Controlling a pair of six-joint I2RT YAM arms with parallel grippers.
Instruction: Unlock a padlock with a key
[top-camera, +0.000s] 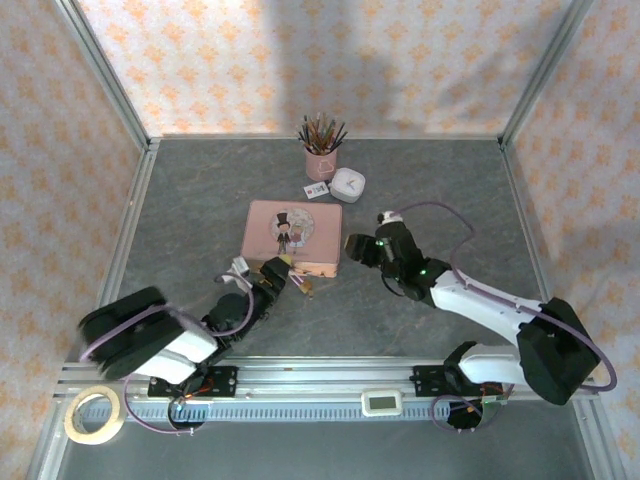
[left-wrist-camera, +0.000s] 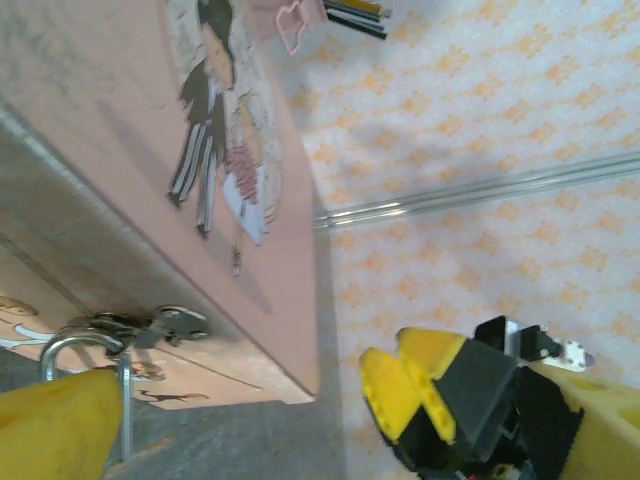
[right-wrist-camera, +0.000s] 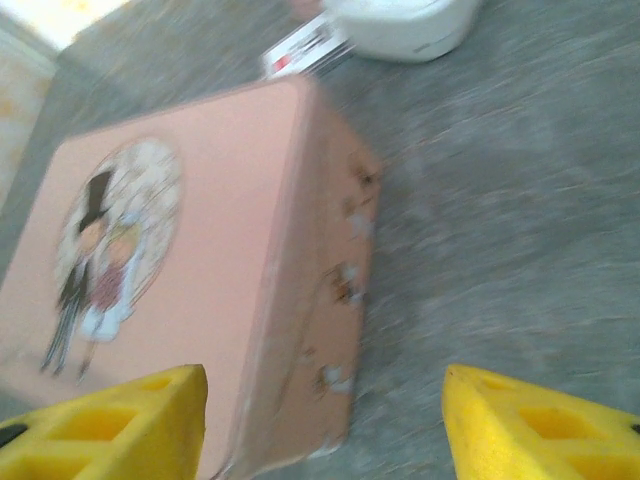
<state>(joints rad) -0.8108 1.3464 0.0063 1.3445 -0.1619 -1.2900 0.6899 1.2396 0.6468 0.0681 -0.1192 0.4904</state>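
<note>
The pink illustrated tin lies in the middle of the table. A small brass piece, the padlock, sits at its front edge. In the left wrist view the padlock's silver shackle loops beside my lower-left yellow finger, which hides the body. A metal ring or clasp sits on the tin's front next to the shackle; no key can be made out. My left gripper is open at the tin's front edge. My right gripper is open, raised beside the tin's right side and clear of it.
At the back stand a pink cup of pencils, a white round box and a small card. A tape roll and a small white device rest near the front rail. Patterned walls enclose the table.
</note>
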